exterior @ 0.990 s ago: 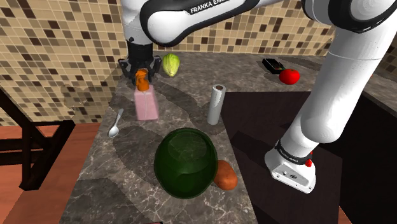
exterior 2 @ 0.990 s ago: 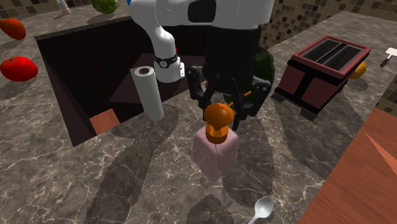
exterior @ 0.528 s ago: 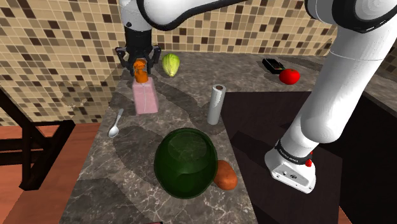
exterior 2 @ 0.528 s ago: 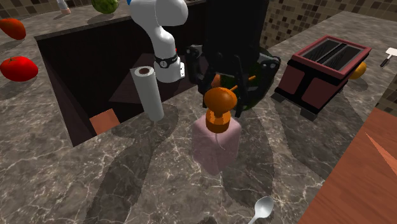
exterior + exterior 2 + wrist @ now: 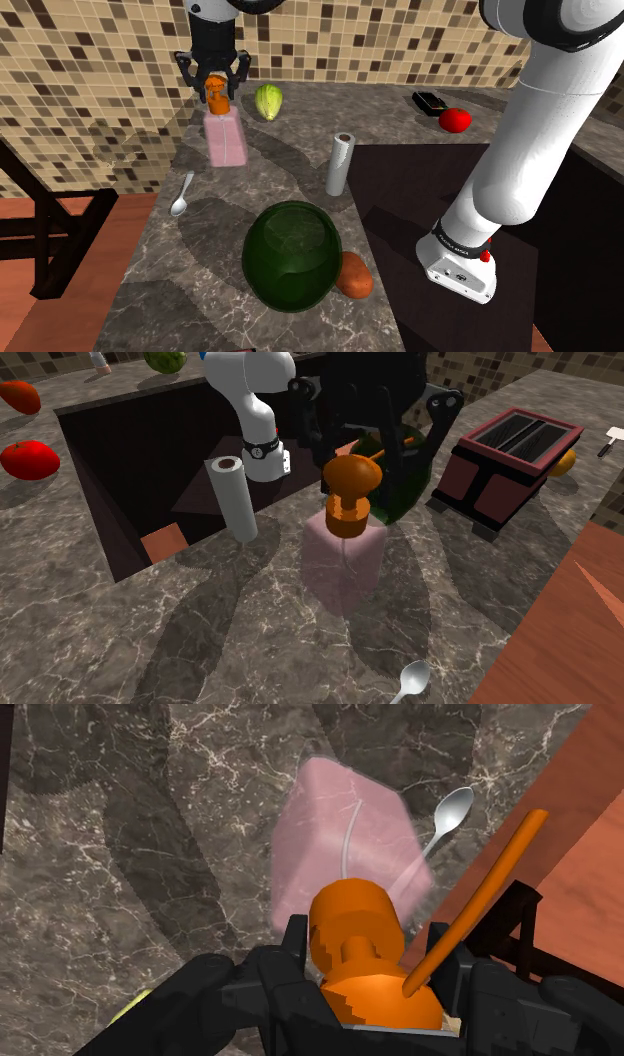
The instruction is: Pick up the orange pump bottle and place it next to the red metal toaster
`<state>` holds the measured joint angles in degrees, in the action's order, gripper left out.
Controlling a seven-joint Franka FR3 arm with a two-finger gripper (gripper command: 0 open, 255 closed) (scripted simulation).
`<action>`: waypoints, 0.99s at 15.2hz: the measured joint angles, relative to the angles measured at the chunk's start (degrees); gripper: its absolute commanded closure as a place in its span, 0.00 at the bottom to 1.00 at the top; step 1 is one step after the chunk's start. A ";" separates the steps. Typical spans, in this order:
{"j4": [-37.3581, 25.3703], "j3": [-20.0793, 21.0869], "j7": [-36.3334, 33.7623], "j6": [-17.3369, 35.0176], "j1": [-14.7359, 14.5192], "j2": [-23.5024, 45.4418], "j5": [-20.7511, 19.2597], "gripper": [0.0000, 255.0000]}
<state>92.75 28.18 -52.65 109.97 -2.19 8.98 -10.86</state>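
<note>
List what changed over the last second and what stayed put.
The gripper, shut on the pump bottle at its orange pump head the whole time, has risen. It has carried the pink bottle higher above the marble counter. Nothing was newly grasped or released. The spoon, paper towel roll and red toaster stayed where they were.

Showed a translucent, pale pink body and a smooth, glossy orange pump head on the pump bottle [image 5: 343, 557], dark, white-veined polished stone on the bench [image 5: 150, 642], bright shiny metal on the spoon [image 5: 412, 678] and matt black on the tool [image 5: 213, 82].
</note>
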 measured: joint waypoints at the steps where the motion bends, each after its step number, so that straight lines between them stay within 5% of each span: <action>1: -0.81 0.04 0.08 -0.81 -0.05 -0.01 0.04 1.00; 15: -14.27 0.40 0.89 -12.35 -1.25 2.13 -0.74 1.00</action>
<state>78.48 28.58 -51.75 97.62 -3.44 11.11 -11.59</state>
